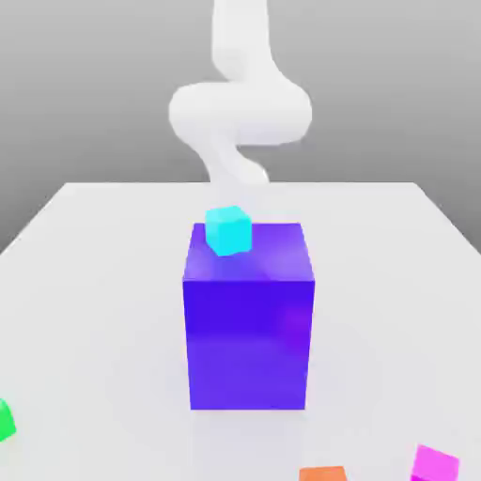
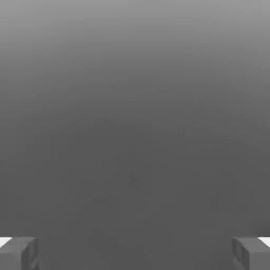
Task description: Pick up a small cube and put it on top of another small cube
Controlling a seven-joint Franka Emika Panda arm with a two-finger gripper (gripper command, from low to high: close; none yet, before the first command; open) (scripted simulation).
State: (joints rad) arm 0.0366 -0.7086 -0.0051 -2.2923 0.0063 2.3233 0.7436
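- No text, label, brand, number or sign can be read on anything here.
- Every surface shown is plain, unmarked colour.

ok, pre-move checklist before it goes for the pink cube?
1. Claw open, nothing between the fingers: ok.
2. Pink cube free on the table, at the exterior view's lower right: ok.
3. Green cube top bare: ok.
4. Orange cube beside pink, apart: ok.
5. Blue block with cyan cube between arm and pink cube: not ok.
6. Claw over pink cube: not ok.
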